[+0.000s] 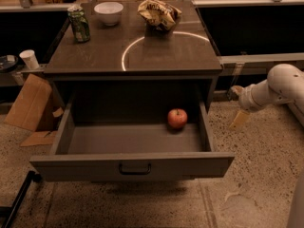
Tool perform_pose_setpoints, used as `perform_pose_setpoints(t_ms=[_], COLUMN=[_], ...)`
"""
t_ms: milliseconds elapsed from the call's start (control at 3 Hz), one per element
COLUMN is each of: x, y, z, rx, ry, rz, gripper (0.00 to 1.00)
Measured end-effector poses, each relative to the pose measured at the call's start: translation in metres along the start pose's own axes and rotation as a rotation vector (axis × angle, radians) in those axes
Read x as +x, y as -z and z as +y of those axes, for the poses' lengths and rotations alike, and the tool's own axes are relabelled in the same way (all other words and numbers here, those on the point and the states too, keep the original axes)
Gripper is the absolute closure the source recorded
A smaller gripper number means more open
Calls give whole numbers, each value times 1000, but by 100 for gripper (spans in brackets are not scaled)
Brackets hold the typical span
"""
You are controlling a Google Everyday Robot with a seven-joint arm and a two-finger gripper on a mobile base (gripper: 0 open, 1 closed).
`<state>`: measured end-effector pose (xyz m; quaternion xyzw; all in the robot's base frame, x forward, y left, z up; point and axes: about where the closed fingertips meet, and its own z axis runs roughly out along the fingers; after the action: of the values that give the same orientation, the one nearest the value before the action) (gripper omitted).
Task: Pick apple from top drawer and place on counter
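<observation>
The gripper [239,119] hangs at 3 o'clock, outside the open top drawer [133,164] — open or closed, I cannot tell, and the arm runs off the right edge. One apple [177,118] sits in the drawer's back right corner. On the glossy counter [95,56] at 12 — one can [79,24], one bowl [109,12], one crumpled bag [159,14]. Speckled floor [256,175] below; cardboard [28,103] at 9.

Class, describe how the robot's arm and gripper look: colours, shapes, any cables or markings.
The arm is glossy white, built of smooth rounded tube sections with a bulbous joint. It narrows to the gripper, a pale tan, blunt wedge-shaped piece, which sits to the right of the open top drawer, outside it. No cables or markings show.
</observation>
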<state>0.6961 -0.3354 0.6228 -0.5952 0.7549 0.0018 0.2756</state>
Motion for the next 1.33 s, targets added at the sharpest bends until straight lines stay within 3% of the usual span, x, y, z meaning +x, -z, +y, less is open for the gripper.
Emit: perform_pose_setpoints(t_ms=[1000,1333], x=[19,14], y=[4,73], z=[-11,-8], rx=[-28,80], ry=[5,-58], rz=[-25,-49], gripper=[0,0])
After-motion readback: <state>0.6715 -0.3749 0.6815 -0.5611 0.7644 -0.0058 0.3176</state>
